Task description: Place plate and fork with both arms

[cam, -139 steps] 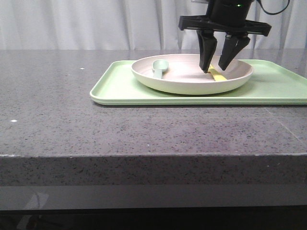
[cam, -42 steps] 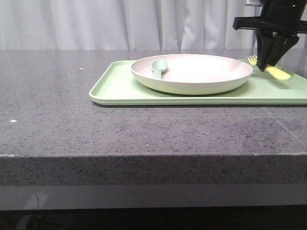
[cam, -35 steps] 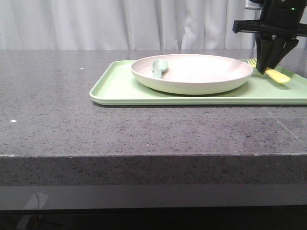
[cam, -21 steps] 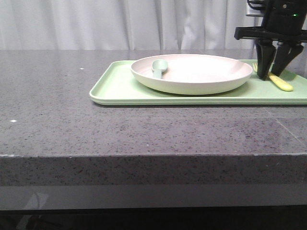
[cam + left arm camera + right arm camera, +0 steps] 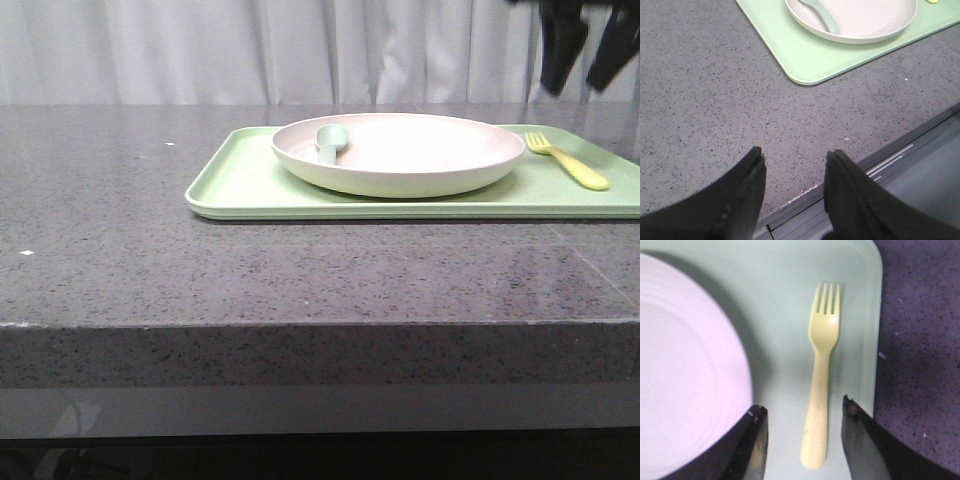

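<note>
Change since half a second ago: the right gripper (image 5: 590, 45) has risen from the tray to the top right corner of the front view, leaving the fork lying flat and free; the plate and spoon sit as before.

Item, far left: left gripper (image 5: 795, 165), two black fingers spread apart, holding nothing, hanging over bare worktop near the front edge, well apart from the tray.

Item: dark grey speckled stone worktop (image 5: 110, 200), bearing everything else.

Item: flat rectangular light-green plastic tray (image 5: 240, 175) with a low rim, resting on the worktop, right of centre.

Item: large round shallow plate (image 5: 400, 152), pale pinkish-cream, matte, gently raised rim, sitting on the tray's left and middle part.

Item: small grey-green plastic spoon (image 5: 331, 140), lying inside the plate at its left side, bowl end toward the far side.

Item: small pale-yellow plastic fork (image 5: 567, 160) with short tines, lying flat on the tray's right part, just beside the plate's right rim but apart from it, tines pointing away from the robot, handle toward the front. Nothing touches it.

Item, far right: right gripper, black fingers parted and empty, raised clear above the fork; in the right wrist view the fork's handle end lies between the two fingertips, below them.
</note>
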